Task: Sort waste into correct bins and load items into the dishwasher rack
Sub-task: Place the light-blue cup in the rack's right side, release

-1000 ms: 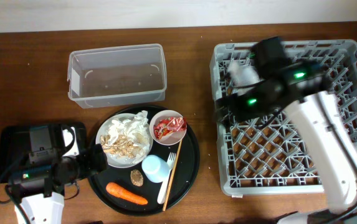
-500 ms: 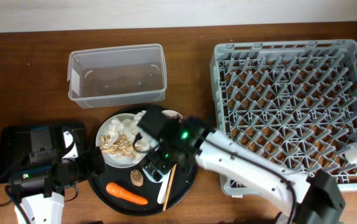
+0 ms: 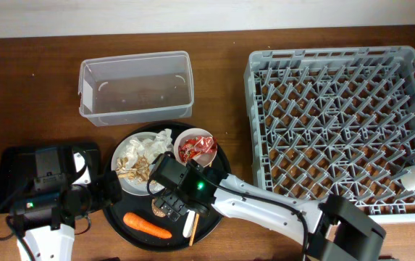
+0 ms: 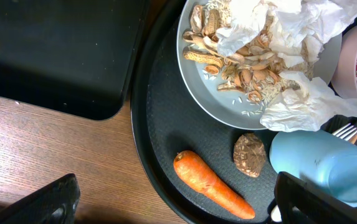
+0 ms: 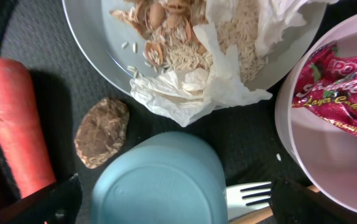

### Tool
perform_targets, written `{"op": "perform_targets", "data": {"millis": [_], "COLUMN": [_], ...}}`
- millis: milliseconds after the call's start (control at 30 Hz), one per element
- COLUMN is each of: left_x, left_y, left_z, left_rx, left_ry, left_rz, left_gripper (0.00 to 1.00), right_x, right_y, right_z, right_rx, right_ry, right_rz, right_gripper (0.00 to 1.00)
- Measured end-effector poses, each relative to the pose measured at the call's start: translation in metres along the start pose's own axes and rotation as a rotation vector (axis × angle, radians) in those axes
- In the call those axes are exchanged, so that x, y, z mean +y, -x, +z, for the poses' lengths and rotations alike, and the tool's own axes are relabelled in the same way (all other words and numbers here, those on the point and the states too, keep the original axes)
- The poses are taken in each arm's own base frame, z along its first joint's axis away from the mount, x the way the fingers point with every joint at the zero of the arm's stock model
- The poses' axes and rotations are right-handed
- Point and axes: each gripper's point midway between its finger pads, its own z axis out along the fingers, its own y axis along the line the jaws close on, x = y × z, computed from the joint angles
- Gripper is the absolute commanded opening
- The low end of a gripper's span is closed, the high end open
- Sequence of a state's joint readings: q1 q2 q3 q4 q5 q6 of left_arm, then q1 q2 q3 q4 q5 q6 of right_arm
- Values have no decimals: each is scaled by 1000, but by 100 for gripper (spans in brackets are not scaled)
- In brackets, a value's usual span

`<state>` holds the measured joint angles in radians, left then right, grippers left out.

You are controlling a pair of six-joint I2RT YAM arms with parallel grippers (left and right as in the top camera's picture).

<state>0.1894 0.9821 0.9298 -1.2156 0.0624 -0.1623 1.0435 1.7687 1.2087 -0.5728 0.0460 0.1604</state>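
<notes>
Large round black plastic tray (image 3: 220,168) resting on the dark brown wooden table (image 3: 33,80), left of centre and near the front edge. A thin light-brown wooden stick (image 5: 256,215) lies on the tray's right part. A pale wall strip (image 3: 120,14) borders the table's far edge.

Dark wooden table (image 3: 33,80), pale wall strip (image 3: 120,14) behind
</notes>
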Motion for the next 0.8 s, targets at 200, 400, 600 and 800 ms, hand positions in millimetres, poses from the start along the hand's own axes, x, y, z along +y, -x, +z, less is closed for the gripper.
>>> {"op": "perform_targets", "data": {"millis": [200, 400, 600, 800], "left_x": [0, 0, 0, 0], "left_y": [0, 0, 0, 0], "left_z": [0, 0, 0, 0], "left_rx": [1, 0, 0, 0], "left_ry": [0, 0, 0, 0], "left_rz": [0, 0, 0, 0], "left_gripper": [99, 99, 99, 100], "right_x": [-1, -2, -16, -116], "right_y": [-4, -9, 13, 31], "right_z": [2, 0, -41, -127], "right_rx": [15, 38, -8, -135], "right_ry": [-6, -13, -22, -123], "right_rz": [8, 14, 59, 323], "right_gripper": [70, 59, 57, 57]}}
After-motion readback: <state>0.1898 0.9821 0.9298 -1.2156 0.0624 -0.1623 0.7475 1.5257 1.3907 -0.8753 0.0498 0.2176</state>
